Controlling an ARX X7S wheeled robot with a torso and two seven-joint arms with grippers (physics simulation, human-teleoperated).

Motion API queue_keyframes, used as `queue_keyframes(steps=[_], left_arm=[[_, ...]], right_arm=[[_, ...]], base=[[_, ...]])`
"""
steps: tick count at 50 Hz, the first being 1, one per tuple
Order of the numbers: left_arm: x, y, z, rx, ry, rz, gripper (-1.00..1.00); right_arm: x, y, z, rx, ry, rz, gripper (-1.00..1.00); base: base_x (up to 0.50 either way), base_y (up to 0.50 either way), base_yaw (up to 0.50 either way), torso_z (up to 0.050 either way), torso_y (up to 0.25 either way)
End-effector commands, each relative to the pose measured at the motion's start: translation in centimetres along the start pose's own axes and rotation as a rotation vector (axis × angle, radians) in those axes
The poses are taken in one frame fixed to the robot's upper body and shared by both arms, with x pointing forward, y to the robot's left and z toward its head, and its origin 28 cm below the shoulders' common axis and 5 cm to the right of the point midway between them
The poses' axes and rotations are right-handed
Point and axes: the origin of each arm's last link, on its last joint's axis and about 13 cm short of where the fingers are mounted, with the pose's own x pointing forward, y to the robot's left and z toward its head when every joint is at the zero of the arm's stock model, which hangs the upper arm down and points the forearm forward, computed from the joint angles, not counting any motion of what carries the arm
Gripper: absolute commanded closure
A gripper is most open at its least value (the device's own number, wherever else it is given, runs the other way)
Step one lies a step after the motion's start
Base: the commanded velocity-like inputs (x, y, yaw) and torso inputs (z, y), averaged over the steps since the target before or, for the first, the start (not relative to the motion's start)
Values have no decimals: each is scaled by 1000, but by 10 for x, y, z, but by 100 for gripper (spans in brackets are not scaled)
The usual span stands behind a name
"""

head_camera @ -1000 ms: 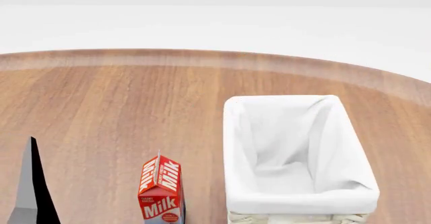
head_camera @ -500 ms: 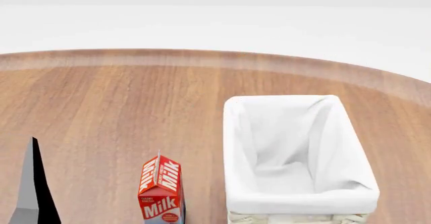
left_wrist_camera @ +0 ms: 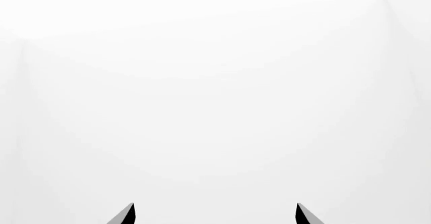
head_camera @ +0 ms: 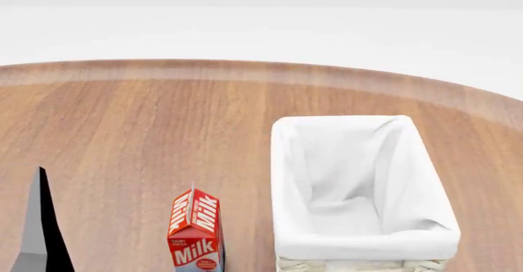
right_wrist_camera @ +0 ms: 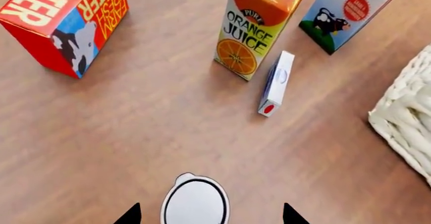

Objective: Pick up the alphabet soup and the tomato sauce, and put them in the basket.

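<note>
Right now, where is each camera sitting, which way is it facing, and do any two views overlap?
Head view: on the robot's head, looking forward and down at the wooden table, the basket and a milk carton; a dark tip of the left arm shows at lower left.
Left wrist view: near the left end effector, facing blank white; only the two fingertips show.
Right wrist view: near the right end effector, looking down at cartons and a white-topped can.
Shared: head and right wrist views both show the basket and milk carton.

1. My left gripper [left_wrist_camera: 214,215] shows only two dark fingertips, spread wide apart, nothing between them.
2. My right gripper [right_wrist_camera: 211,215] likewise has its fingertips spread, pointing down.
</note>
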Motion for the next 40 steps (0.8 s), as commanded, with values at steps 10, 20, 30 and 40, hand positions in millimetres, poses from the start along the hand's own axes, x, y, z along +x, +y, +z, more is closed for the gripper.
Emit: queue_keyframes(steps=[10,20,30,40], left_arm=[[-1,-1,-3,-4,6,-2,-100],[-1,-1,-3,-6,6,-1,-100],[-1,-2,-5,-6,9,-5,-100],[-1,-2,-6,-8,10,-4,-100]], right_arm=[[21,9,-11,8,9,39,-100],[26,9,-13,24,13,49,-100],[35,12,-23,36,22,63,-100],[37,11,-26,49,25,65,-100]], base=[[0,0,0,0,0],[0,0,0,0,0],[0,0,0,0,0],[0,0,0,0,0]])
